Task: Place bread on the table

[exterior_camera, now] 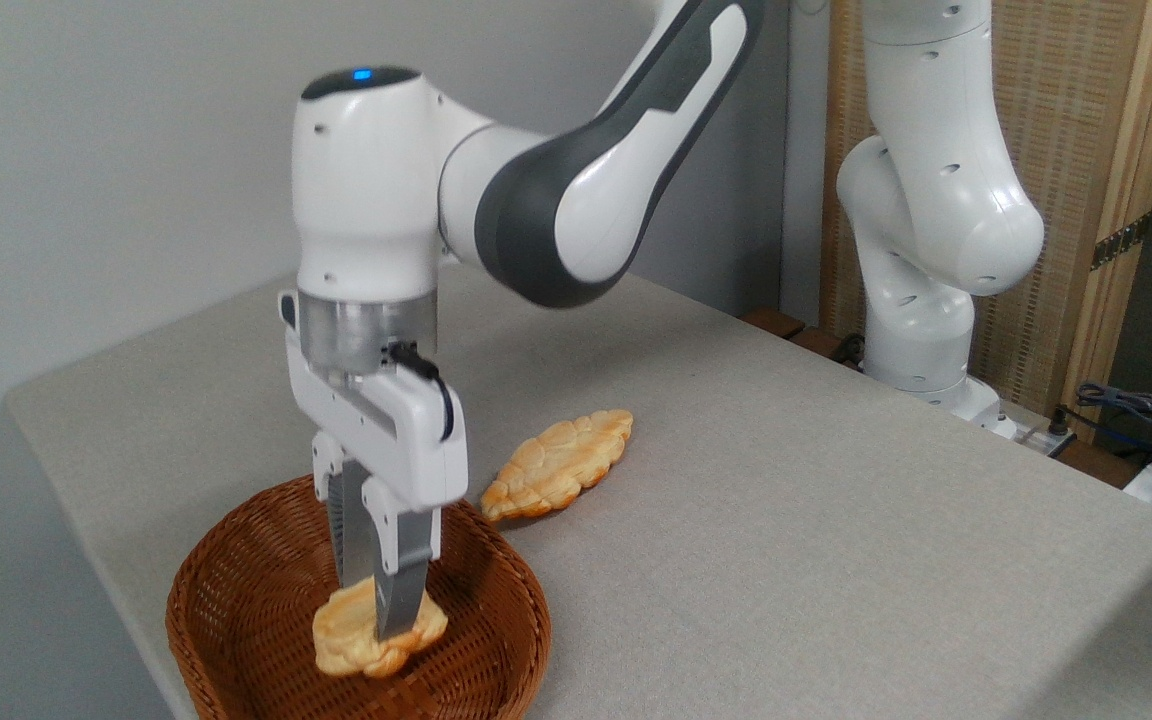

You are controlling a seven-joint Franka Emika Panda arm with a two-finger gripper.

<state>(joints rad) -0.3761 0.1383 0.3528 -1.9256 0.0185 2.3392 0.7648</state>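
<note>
Bread [376, 630] is sitting in the wicker basket [236, 600] at about seven o'clock in the view, and the gripper [376, 620] is reaching straight down into it, its two fingers [401, 590] standing close together and pressing on the bun across its middle; whether they are gripping it firmly is hard to tell, since the near finger is hiding the contact. Judging from this, the step in hand is securing the bun before lifting it out. Doing it well is probably meaning squeezing only enough to hold the lumpy shape, since it looks as though it could twist between narrow fingers, then rising straight up until the bun is clearing the basket rim before moving sideways. The table [786, 500] is offering bare cloth toward three o'clock of the basket, while a longer flat loaf [558, 465] is lying just beside the rim at about one o'clock, so a landing spot well apart from that loaf is looking safer
</note>
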